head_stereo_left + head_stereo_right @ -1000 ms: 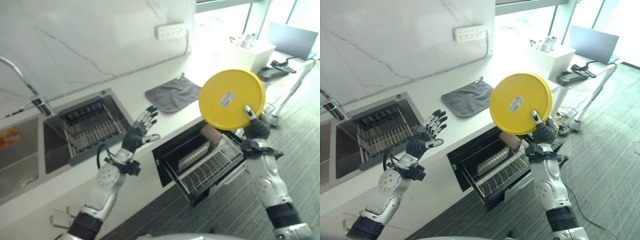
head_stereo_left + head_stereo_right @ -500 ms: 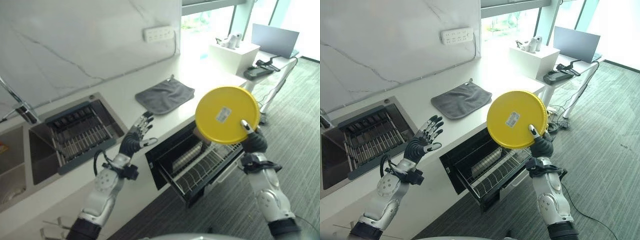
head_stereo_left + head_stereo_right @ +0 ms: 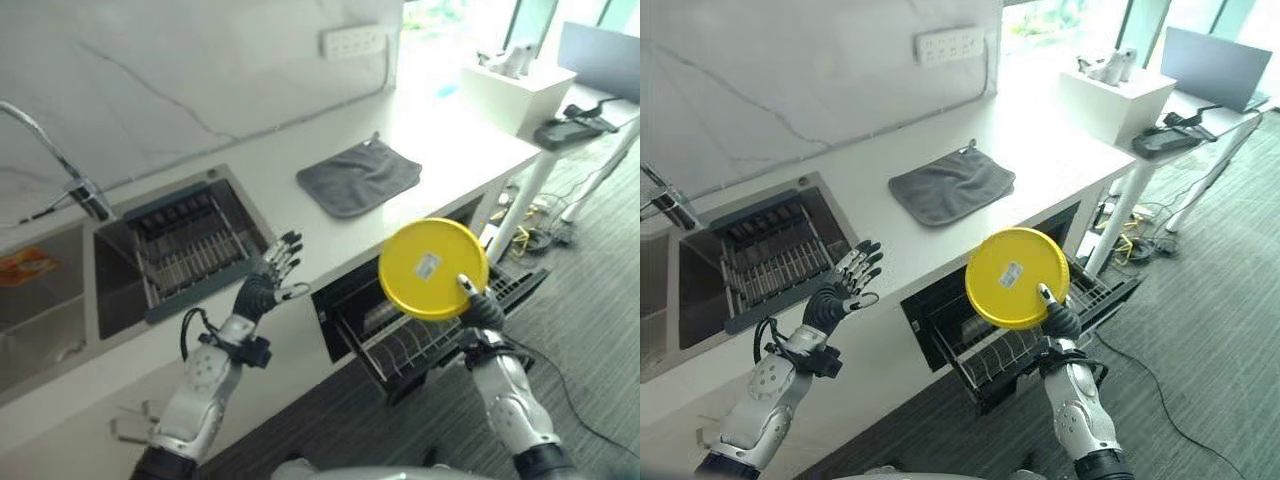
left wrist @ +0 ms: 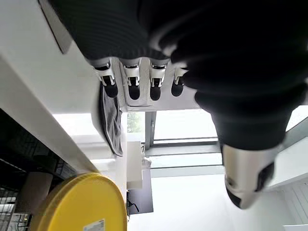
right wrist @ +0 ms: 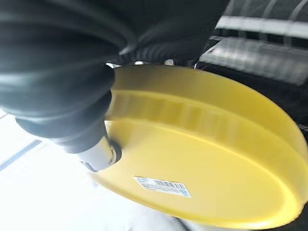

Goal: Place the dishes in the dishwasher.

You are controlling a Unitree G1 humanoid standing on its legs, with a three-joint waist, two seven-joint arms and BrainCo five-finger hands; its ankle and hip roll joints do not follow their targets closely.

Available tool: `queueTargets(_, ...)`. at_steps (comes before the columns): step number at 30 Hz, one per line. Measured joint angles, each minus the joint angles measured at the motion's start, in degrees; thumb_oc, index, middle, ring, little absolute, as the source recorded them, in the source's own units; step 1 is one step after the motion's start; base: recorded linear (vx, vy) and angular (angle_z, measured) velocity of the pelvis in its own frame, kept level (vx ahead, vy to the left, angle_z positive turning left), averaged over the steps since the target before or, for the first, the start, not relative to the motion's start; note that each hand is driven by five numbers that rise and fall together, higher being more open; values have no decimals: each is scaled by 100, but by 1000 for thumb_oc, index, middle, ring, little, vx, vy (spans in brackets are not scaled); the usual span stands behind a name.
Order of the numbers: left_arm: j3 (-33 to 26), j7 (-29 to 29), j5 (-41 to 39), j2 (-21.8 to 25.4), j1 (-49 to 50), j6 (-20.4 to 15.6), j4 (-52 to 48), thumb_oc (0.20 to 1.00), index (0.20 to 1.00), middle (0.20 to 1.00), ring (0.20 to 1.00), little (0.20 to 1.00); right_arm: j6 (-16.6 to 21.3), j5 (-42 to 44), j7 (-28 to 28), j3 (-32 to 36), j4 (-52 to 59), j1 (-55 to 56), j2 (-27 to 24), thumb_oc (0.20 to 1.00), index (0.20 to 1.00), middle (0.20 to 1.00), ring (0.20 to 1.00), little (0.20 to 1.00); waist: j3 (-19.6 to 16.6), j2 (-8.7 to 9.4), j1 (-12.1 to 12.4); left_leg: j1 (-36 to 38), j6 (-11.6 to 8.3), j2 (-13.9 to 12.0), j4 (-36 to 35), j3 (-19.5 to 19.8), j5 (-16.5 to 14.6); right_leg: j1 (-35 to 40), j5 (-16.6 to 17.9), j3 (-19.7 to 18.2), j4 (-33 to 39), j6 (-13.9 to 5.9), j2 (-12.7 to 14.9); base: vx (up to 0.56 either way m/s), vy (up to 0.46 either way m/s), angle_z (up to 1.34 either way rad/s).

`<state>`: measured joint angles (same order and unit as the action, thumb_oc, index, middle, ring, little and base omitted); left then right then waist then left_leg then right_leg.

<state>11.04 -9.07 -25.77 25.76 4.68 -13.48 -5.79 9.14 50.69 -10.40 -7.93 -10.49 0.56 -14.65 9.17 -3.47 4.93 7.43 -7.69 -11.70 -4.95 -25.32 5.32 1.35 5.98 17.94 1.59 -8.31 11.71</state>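
A: What is the right hand [image 3: 478,305] doing, and in what state?

B: It is gripping the yellow plate [image 3: 432,268] at the lower rim, thumb lying over the labelled underside and fingers curled behind. The right wrist view is showing the thumb pressing on the plate's [image 5: 202,159] base beside the white sticker.

A: Where is the plate sitting relative to that hand?

B: It is standing nearly on edge above the hand, its flat face turned toward the head camera. Directly below and behind it, the pulled-out dishwasher rack [image 3: 420,335] is projecting from the open dishwasher [image 3: 940,320] under the bench [image 3: 330,240].

A: Which relation is governing the coming move?

B: The plate's plane against the rack wires. The plate is hanging above the rack's outer end, so the move probably calls for lowering it edge-first between the tines. A brown cup-like item is showing in the rack in the left wrist view [image 4: 36,190], near where the plate would go, and may be crowding the slot.

A: And the left hand [image 3: 265,290]?

B: It is hovering over the bench edge with fingers spread and holding nothing, between the sink rack [image 3: 190,250] and the dishwasher. The right hand is the nearer one to the rack. A grey cloth [image 3: 362,177] is lying farther back on the bench.
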Motion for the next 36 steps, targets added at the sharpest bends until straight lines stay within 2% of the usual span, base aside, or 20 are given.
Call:
queueTargets(7,4,-25,0,-4,-12,0,-3,1000,1000,1000,1000,1000,66,0,-256,181,-326,-223,5,200,200,200,200,200,281,-139,56,-71,-21,2,3,73,34,-80,15,38,-130,1,8,-12,42,1)
queueTargets(9,6,-25,0,-5,-38,-1,-3,1000,1000,1000,1000,1000,141,0,-363,191,-508,-372,2,200,200,200,200,200,318,-157,59,-72,-21,0,3,99,32,-80,2,170,-174,19,18,-14,46,5)
queueTargets(18,17,-72,-5,150,-137,-14,1,1000,1000,1000,1000,1000,244,2,-651,457,-1615,-984,-101,200,200,200,200,200,562,-231,280,-268,51,137,5,233,24,-271,-53,264,-359,-32,199,-37,31,8)
queueTargets(22,23,-92,-7,241,-395,-19,1,1000,1000,1000,1000,1000,213,-4,-765,538,-1949,-1360,-253,200,200,200,200,200,779,-246,384,-356,62,145,118,298,21,-274,-52,309,-375,-31,228,-19,0,8)
queueTargets(25,29,-138,-8,261,-483,-23,2,1000,1000,1000,1000,1000,-24,-86,-922,609,-2138,-1690,-305,200,200,200,200,200,846,-252,421,-368,65,161,127,312,19,-275,-51,319,-381,-30,246,-14,-2,1)
queueTargets(30,49,-180,-9,351,-726,-46,9,1000,1000,1000,1000,1000,-420,-736,-1261,385,-2463,-2165,-582,200,200,200,200,200,950,-256,498,-516,90,176,221,446,2,-298,-51,436,-404,-30,288,-41,-1,11)
queueTargets(34,64,-194,-11,385,-948,-93,9,1000,1000,1000,1000,1000,-786,-1940,-1324,57,-2857,-2607,-762,200,200,200,200,200,1124,-287,588,-653,102,187,310,536,-3,-375,-52,490,-482,-29,333,-40,-2,11)
queueTargets(36,64,-219,-12,400,-950,-137,9,1000,1000,1000,1000,1000,-1005,-2819,-1278,-125,-2862,-2639,-833,200,200,200,200,200,1143,-300,660,-658,102,193,311,544,-3,-378,-52,497,-489,-29,343,-40,-5,2)
